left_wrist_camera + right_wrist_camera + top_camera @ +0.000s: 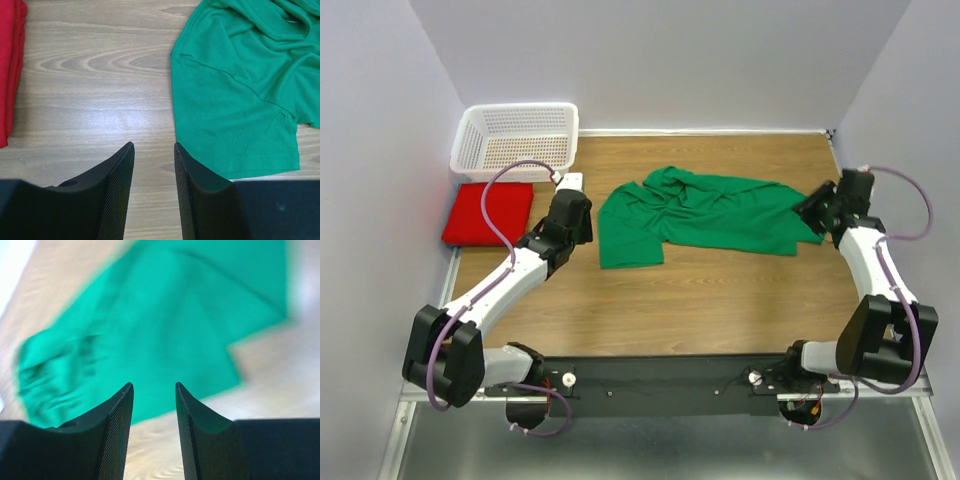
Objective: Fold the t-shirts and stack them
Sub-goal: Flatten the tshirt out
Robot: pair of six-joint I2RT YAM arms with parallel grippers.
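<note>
A white perforated basket (516,140) is set at the far left corner of the counter (720,295). Through its open top only its own holed floor and walls are seen. Just in front of it, at the counter's left edge, the red t-shirt (488,212) is laid as a flat, folded rectangle. The green t-shirt (705,215) is spread unfolded and rumpled across the middle and right of the counter. It is kept apart from the red one by a band of bare wood.

The left arm is stretched diagonally from its base toward the far side. The left tool (572,222) is held over that bare band — closer to the green t-shirt's left edge than to the red one. In the left wrist view this tool (153,146) is seen with its jaws parted and only wood grain between them. There the green cloth (235,95) fills the right side and the red cloth's edge (10,65) is caught at the left margin.

The right arm is bent up along the counter's right side, and the right tool (817,207) is placed at the right end of the green t-shirt. The right wrist view is blurred, yet the jaws of that tool (154,386) are seen parted with nothing gripped — green cloth (165,325) is spread below and beyond them. Whether the fingers touch the cloth cannot be told.
</note>
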